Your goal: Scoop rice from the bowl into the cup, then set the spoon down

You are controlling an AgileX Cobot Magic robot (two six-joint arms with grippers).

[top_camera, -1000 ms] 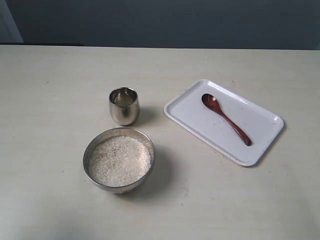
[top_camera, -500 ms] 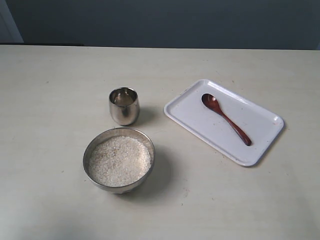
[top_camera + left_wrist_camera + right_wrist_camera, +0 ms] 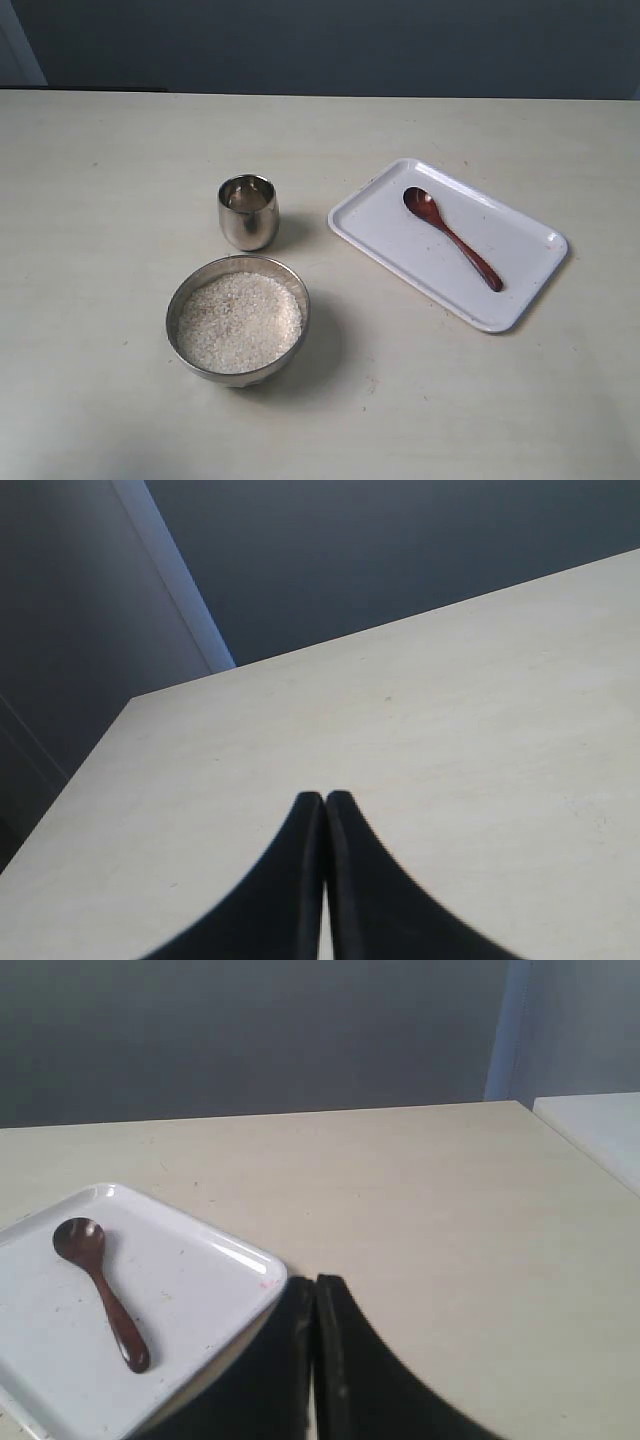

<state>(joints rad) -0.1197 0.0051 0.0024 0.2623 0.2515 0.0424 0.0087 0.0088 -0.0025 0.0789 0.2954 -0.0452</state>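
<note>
A wide steel bowl point(image 3: 180, 300) stands near the front of the table, filled with white rice point(image 3: 240, 322). Just behind it is the small steel cup point(image 3: 248, 213); I cannot tell what is in it. The reddish-brown wooden spoon point(image 3: 452, 238) lies diagonally on a white tray point(image 3: 380, 232), also seen in the right wrist view as the spoon point(image 3: 100, 1290) on the tray point(image 3: 190, 1290). Neither gripper shows in the exterior view. My right gripper point(image 3: 314, 1282) is shut and empty, beside the tray's corner. My left gripper point(image 3: 323, 798) is shut and empty over bare table.
The table point(image 3: 100, 150) is pale beige with a dark wall behind it. In the left wrist view the table's far edge point(image 3: 170, 688) and a corner are near. A lighter surface point(image 3: 600, 1130) adjoins the table in the right wrist view.
</note>
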